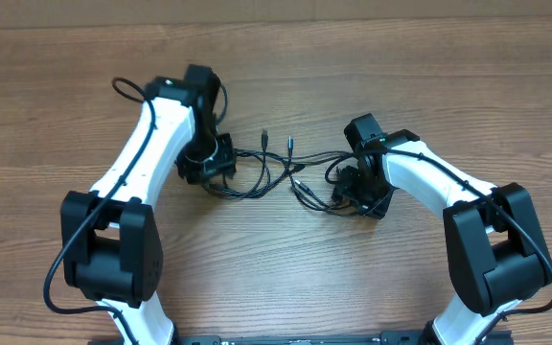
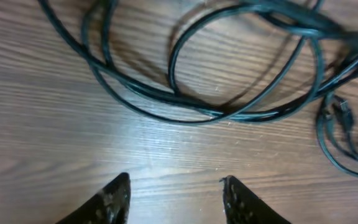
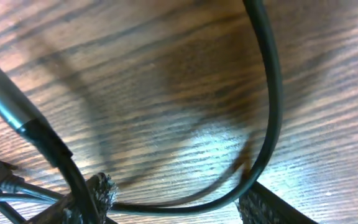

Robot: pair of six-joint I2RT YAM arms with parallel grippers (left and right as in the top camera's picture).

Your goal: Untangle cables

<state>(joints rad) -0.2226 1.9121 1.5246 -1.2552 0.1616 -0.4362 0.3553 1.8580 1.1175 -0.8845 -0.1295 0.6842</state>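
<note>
Two white robot arms lean in over a wooden table point(image 1: 448, 77), with the tangle of thin black cables point(image 1: 274, 172) lying on the wood between them at mid-table. The left gripper point(image 2: 176, 202) hangs low over bare wood, its jaws spread and nothing between them. The nearest loops of cord curve across the table just ahead of its fingertips point(image 2: 118, 196), clear of them. The right gripper point(image 3: 179, 208) sits at the opposite end of the tangle, its jaws also apart. One black strand point(image 3: 272, 106) sweeps down and crosses the gap between its two fingers; the close, blurred view does not settle whether that strand touches the pads. A grey-sleeved plug point(image 3: 5, 96) lies off to one side of that gripper. Seen from overhead, a loose plug end point(image 1: 290, 146) points toward the far side of the table.
</note>
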